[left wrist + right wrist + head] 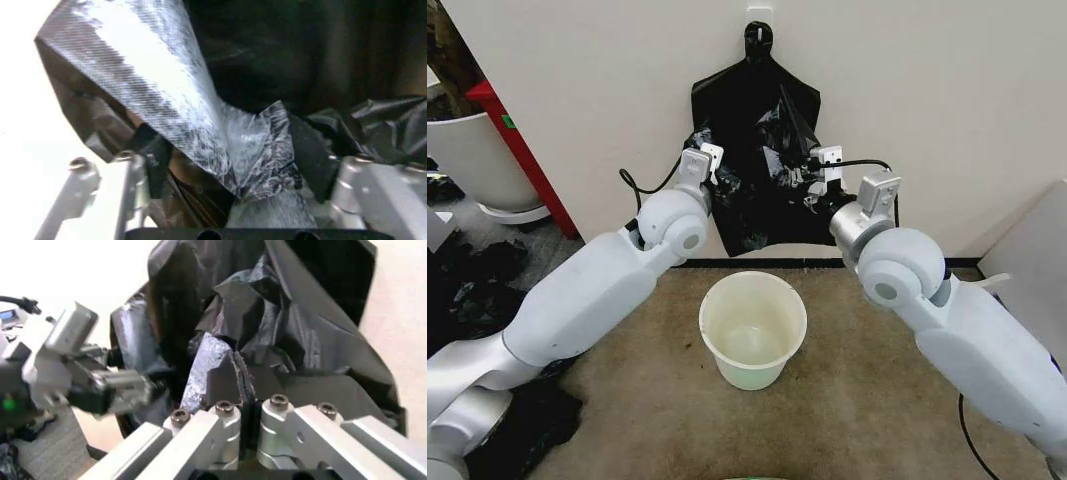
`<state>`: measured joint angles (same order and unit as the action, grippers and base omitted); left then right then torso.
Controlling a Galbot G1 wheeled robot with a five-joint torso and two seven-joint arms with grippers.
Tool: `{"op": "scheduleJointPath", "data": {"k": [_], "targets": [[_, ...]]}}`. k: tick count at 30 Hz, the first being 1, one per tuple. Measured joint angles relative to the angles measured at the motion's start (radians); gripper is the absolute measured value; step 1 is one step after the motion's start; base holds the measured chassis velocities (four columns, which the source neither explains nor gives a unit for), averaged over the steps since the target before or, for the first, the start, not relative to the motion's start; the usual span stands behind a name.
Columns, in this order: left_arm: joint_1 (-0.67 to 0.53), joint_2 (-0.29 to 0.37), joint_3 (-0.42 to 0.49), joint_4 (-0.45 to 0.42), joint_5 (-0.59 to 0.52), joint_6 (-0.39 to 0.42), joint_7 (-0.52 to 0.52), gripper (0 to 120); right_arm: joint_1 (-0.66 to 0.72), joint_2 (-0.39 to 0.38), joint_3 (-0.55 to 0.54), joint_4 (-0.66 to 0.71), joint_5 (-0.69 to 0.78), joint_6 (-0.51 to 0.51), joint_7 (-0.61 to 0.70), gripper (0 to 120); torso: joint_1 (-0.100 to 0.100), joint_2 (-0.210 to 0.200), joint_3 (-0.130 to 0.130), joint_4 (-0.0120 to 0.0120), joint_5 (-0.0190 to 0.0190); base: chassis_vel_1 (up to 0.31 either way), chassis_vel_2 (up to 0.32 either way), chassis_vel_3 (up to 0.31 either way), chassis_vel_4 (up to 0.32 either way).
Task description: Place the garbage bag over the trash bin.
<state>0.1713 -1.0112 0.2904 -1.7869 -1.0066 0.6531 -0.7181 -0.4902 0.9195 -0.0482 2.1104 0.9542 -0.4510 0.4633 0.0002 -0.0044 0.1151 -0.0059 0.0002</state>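
The trash bin (753, 329), a small off-white bucket, stands upright on the carpet between my two arms. Above it a flat black bag bundle (757, 215) hangs from a wall hook by a knotted loop. A loose, wrinkled sheet of glossy black film, the garbage bag (779, 128), puckers out from the bundle's front. My right gripper (244, 385) is shut on a fold of that garbage bag (220, 352). My left gripper (230, 157) is open, with a shiny flap of the garbage bag (247, 145) lying between its fingers (148, 160). Both grippers are up against the bundle.
A big white round tub (467, 160) and a red frame (515, 135) stand at the back left. A heap of black bags (472, 285) covers the floor on the left. A white panel (1039, 240) rises at the right. The wall (607, 80) is close behind the bundle.
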Motion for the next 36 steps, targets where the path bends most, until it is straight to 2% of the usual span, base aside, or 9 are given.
{"op": "scheduleJointPath", "data": {"k": [2, 8, 10, 14, 15, 24, 28, 36], "targets": [[0.000, 0.000, -0.004, 0.002, -0.002, -0.002, 0.001, 54, -0.006, -0.003, 0.005, 0.001, 0.000, 0.001, -0.002, 0, 0.000, 0.000, 0.000, 0.0000, 0.0000, 0.000, 0.000, 0.000, 0.000], [0.010, 0.015, -0.047, 0.010, -0.004, -0.029, 0.020, 26, -0.062, -0.021, 0.063, 0.016, -0.003, 0.012, -0.014, 0, 0.000, 0.000, 0.000, -0.0002, 0.0000, 0.000, 0.000, 0.000, 0.000], [0.013, 0.017, -0.051, 0.007, -0.004, -0.030, 0.023, 25, -0.064, -0.022, 0.065, 0.017, -0.003, 0.013, -0.015, 0, 0.000, 0.000, 0.000, -0.0002, 0.0000, 0.000, 0.000, 0.000, 0.000], [0.047, 0.059, -0.101, -0.055, -0.003, -0.030, 0.060, 8, -0.094, -0.038, 0.103, 0.026, -0.003, 0.024, -0.026, 0, 0.000, 0.000, 0.000, -0.0001, -0.0001, 0.000, 0.000, 0.000, 0.000], [0.073, 0.089, -0.134, -0.094, -0.003, -0.029, 0.086, 3, -0.115, -0.051, 0.124, 0.036, 0.001, 0.026, -0.031, 0, 0.000, 0.000, 0.000, 0.0000, 0.0000, 0.000, 0.000, 0.000, 0.000], [0.190, 0.169, -0.206, -0.178, 0.003, -0.027, 0.154, 0, -0.228, -0.082, 0.198, 0.079, 0.007, 0.030, -0.050, 0, 0.000, 0.000, 0.000, -0.0003, -0.0002, 0.000, 0.000, 0.000, 0.000], [0.289, 0.216, -0.259, -0.235, 0.008, -0.025, 0.196, 0, -0.291, -0.087, 0.222, 0.110, 0.015, 0.030, -0.048, 0, 0.000, 0.000, 0.000, -0.0002, -0.0004, 0.000, 0.000, 0.000, 0.000], [0.419, 0.311, -0.368, -0.337, 0.041, -0.057, 0.269, 0, -0.325, -0.079, 0.246, 0.175, 0.052, 0.030, -0.017, 0, 0.000, 0.000, 0.000, 0.0002, -0.0004, 0.000, 0.000, 0.000, 0.000]]}}
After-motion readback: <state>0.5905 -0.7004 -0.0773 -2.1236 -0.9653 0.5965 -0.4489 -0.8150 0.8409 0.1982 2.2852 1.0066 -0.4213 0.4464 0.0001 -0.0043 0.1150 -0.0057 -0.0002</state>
